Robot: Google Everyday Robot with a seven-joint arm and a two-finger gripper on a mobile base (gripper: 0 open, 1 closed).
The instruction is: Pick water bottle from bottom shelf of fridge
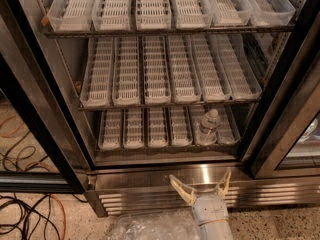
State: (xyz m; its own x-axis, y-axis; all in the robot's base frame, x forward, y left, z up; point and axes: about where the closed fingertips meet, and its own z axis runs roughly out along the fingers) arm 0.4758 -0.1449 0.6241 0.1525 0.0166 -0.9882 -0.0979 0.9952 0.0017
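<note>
The water bottle [207,126] is a small clear bottle with a white cap, standing upright in the fifth lane from the left of the bottom shelf [150,129]. The fridge [160,176] stands open with three racks of white slotted trays. My gripper [201,184] is low in front of the fridge's steel base, below the bottle and slightly to its left. Its two pale fingers are spread wide apart and hold nothing.
A black-edged glass door [35,129] stands open at the left and a door frame [282,119] at the right. Cables [27,219] lie on the floor at the left. Crumpled clear plastic [150,226] lies on the floor before the louvred grille [140,199].
</note>
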